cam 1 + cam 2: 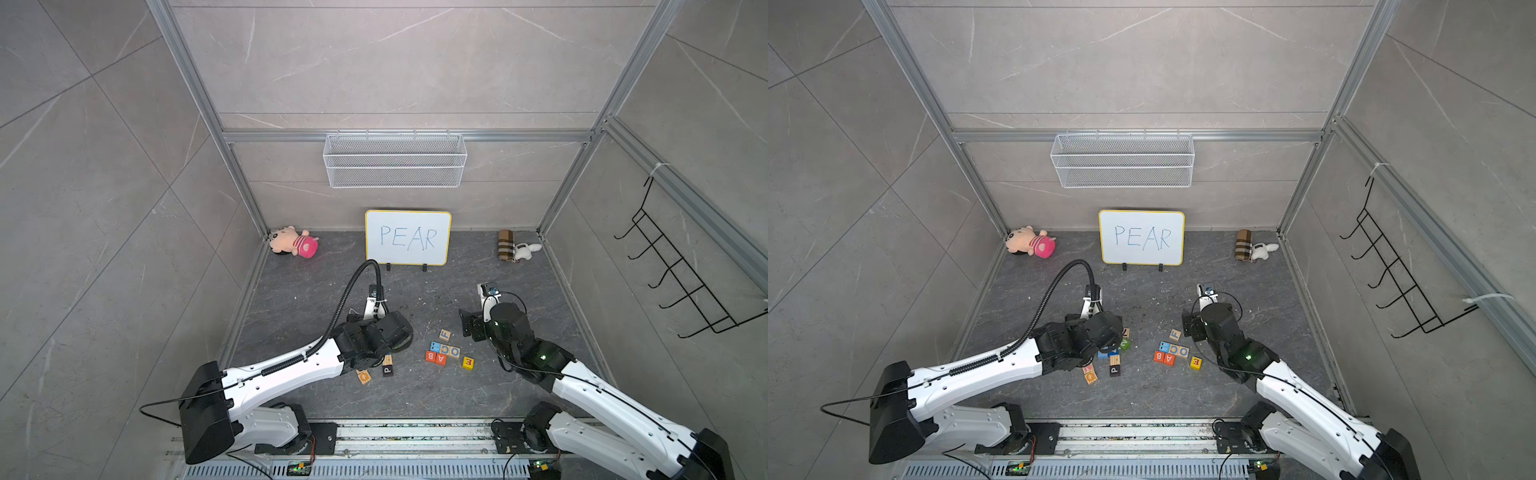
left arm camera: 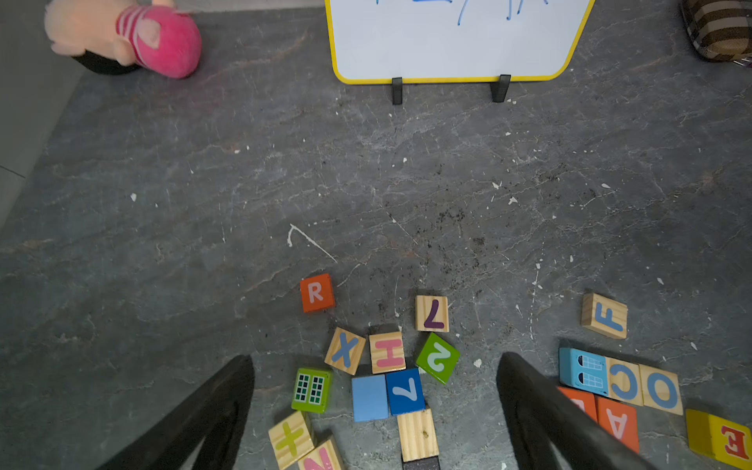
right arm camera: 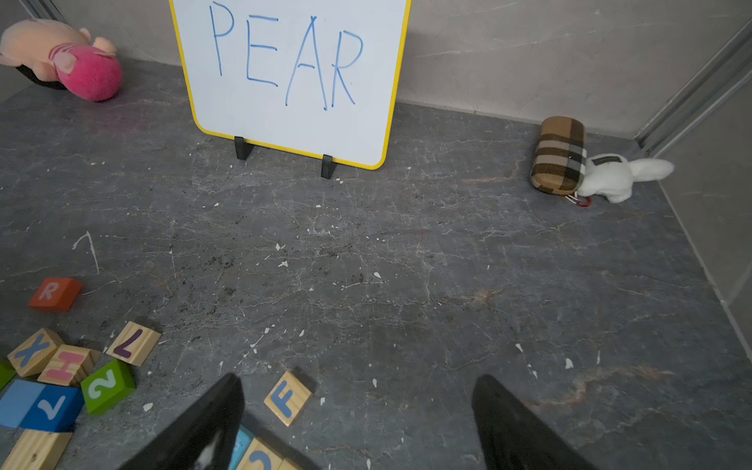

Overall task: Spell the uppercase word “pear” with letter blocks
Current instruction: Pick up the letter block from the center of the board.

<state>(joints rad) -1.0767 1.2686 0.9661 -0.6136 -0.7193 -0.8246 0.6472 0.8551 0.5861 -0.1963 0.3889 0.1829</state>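
Dark grey surface [image 1: 415, 399] is backed by a whiteboard [image 1: 407, 237] lettered PEAR, stood at the middle of the back edge. The left fingers [image 2: 203, 415] are spread wide above a cluster of blocks [image 2: 388, 352], nothing gripped; the right fingers [image 3: 512, 423] are held apart, empty. Nearer the front edge, the black P block [image 1: 387, 369] is seen just left of centre, the A block [image 1: 441, 359] and yellow E block [image 1: 468, 363] right of centre. The orange-red R block [image 2: 317, 292] is set alone on the cluster's back side.
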